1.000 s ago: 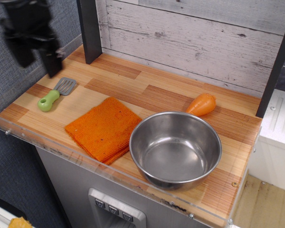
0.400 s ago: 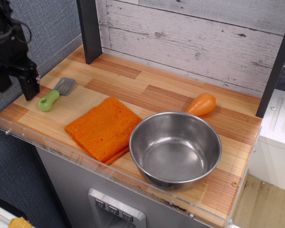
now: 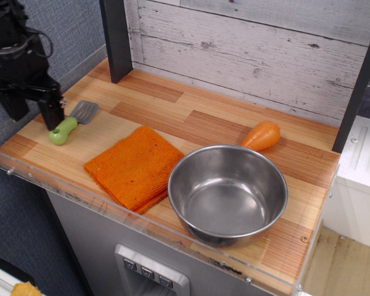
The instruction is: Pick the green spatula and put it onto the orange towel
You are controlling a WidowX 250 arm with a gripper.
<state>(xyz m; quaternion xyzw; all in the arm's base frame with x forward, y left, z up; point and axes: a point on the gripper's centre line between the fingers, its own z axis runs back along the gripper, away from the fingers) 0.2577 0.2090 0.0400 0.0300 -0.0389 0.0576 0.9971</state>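
Wooden counter: all items are borne on it. Steel bowl: set far right of the pincer. Orange towel: laid flat, right of and below the pincer. Black pincer: fingers spread apart, nothing grasped. Green spatula: laid just beside the right finger. Toy carrot: placed beyond the bowl

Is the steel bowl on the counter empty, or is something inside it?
Empty. The steel bowl stands upright, and its shiny inside shows only reflections down to the bottom. The toy carrot lies outside it, on the counter behind its rim.
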